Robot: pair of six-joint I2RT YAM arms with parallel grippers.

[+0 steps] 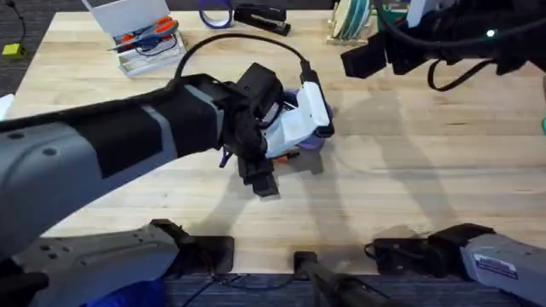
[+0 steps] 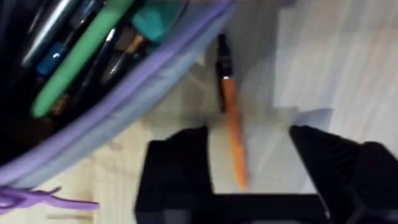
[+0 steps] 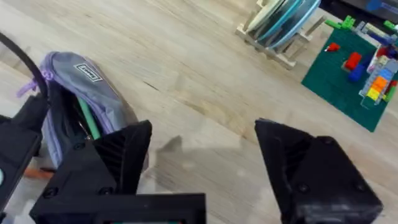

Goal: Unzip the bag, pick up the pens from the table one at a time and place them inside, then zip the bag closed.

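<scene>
Orange plastic, slim and smooth — light, stiff, apt to roll or slip on a loose pinch. Pen [image 2: 233, 134] flat on the surface [image 2: 348, 68], dark tip pointing away from the left hand [image 2: 252, 171], barrel running into the gap between the wide-spread fingers, touching neither. Best taken mid-barrel, squarely across. Bag [image 2: 118, 106] just beside, off to one side of that hand — soft lavender fabric, mouth unzipped, likely to sag under a push; green pen [image 2: 78, 59] already inside among other things. Right hand [image 3: 202, 180] also spread wide, empty, raised, well apart from the bag [image 3: 93, 99].
</scene>
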